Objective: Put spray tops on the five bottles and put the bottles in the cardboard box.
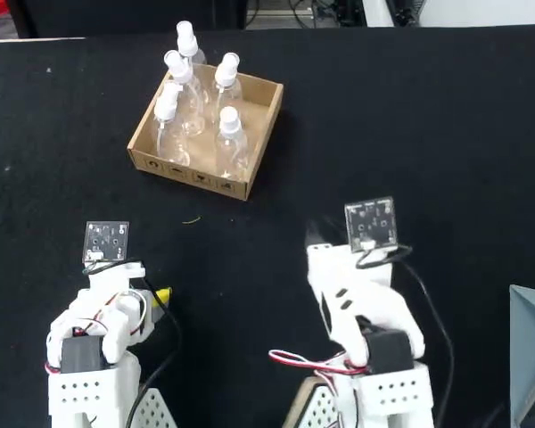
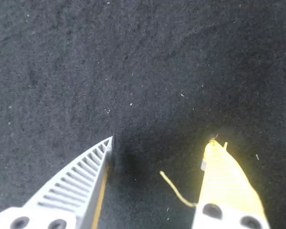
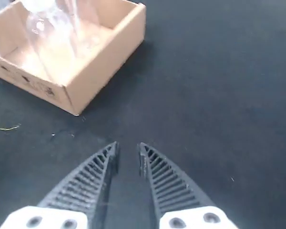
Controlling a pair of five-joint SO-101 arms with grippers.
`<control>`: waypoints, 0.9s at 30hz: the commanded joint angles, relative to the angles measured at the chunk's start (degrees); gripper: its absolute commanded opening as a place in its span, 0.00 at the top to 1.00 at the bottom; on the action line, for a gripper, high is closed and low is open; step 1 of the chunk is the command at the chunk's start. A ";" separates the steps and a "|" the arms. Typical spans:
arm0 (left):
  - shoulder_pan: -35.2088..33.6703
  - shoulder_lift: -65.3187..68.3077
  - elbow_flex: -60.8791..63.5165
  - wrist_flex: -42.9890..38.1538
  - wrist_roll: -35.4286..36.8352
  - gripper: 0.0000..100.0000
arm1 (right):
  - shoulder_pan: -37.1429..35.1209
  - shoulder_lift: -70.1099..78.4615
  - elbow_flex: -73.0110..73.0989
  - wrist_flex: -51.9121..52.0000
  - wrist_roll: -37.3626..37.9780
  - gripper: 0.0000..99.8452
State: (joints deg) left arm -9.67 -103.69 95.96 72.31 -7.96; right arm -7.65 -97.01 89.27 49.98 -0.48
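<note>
The cardboard box (image 1: 193, 174) stands at the back centre-left of the black table. Several clear bottles (image 1: 229, 143) stand upright inside it, each with a white spray top (image 1: 227, 67). Both arms are drawn back at the front edge, well away from the box. My left gripper (image 2: 162, 143) hangs open over bare cloth, one finger white and one yellow, nothing between them; the yellow finger (image 1: 163, 292) shows from above. My right gripper (image 3: 128, 147) points towards the box (image 3: 100, 62), its black fingers nearly together with only a thin gap and holding nothing. Bottles (image 3: 43, 19) show in the box.
A grey-blue object (image 1: 530, 357) sits at the front right edge. A small yellowish thread (image 1: 190, 219) lies on the cloth between the box and the arms. Black cloth stretches wide to the right of the box.
</note>
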 commanded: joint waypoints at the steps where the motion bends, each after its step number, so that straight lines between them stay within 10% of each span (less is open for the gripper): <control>1: 0.22 -0.53 1.45 0.44 -0.53 0.72 | 2.20 -6.11 2.77 2.55 2.02 0.98; 27: 0.22 -0.53 1.45 0.44 -0.53 0.72 | 2.20 -10.95 7.16 18.46 -8.53 0.98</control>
State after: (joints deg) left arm -9.67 -103.69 95.96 72.31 -7.96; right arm -7.12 -102.90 96.66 64.57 -8.40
